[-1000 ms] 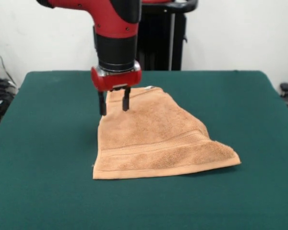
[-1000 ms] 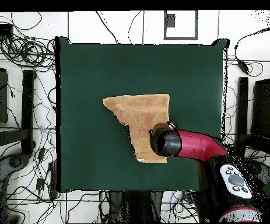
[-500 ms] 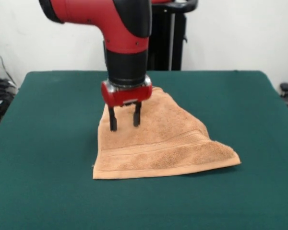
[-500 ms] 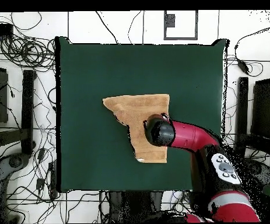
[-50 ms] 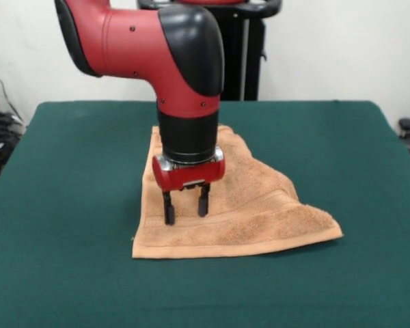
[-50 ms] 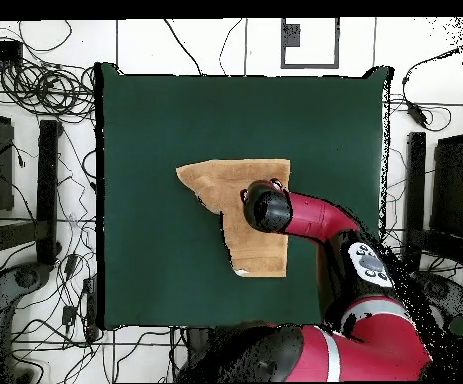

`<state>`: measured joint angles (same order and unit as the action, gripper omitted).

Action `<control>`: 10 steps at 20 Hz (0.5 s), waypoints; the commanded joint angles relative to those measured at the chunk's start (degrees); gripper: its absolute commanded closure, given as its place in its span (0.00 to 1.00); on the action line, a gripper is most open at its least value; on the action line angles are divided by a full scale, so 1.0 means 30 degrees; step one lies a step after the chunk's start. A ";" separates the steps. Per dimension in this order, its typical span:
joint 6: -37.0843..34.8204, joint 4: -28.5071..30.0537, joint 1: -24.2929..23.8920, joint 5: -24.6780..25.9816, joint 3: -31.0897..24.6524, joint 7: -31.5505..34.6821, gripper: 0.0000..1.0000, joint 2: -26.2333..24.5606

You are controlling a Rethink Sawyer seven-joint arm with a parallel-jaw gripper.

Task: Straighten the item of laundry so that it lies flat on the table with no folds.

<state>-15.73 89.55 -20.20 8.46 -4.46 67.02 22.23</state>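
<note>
Over the last second the gripper has travelled from the towel's far corner toward the camera and dropped lower, so its tips now sit at the woven band near the front hem; the towel itself has not shifted.

Reading the front view left to right: bare green table, then the towel's left edge, straight and lying flat, then the two black fingers, spread apart with nothing between them, poised just over or touching the cloth. To the right the towel widens into a slanting edge that ends in a pointed corner, which suggests a layer folded over there. It sits near the table's middle.

To do this step well, I judge the fingers should press down and close on one layer only, near an edge, then draw outward low and slow so the fold opens without bunching.

Count: one towel, one table, one gripper, two fingers.
</note>
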 commanded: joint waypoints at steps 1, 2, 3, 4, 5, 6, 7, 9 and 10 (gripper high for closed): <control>0.1236 -0.1634 0.0866 -0.0643 -0.0713 0.4090 0.00 -0.2346; 0.1231 -0.1655 0.0854 -0.0493 -0.0678 0.3880 0.00 -0.2459; 0.1205 -0.1864 0.0995 -0.0207 -0.0419 0.3623 0.00 -0.2687; 0.1178 -0.2073 0.1135 0.0078 -0.0160 0.3366 0.00 -0.2915; 0.1025 -0.2401 0.1351 0.0305 0.0169 0.3151 0.00 -0.3265; 0.1104 -0.2452 0.1383 0.0424 0.0207 0.3041 0.00 -0.3449; 0.1236 -0.2623 0.1480 0.0500 0.0347 0.3009 0.00 -0.3649; 0.1500 -0.2966 0.1676 0.0653 0.0626 0.2945 0.00 -0.4051; 0.1632 -0.3138 0.1774 0.0729 0.0765 0.2913 0.00 -0.4252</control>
<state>-15.83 88.20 -17.72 8.51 -2.18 67.02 21.74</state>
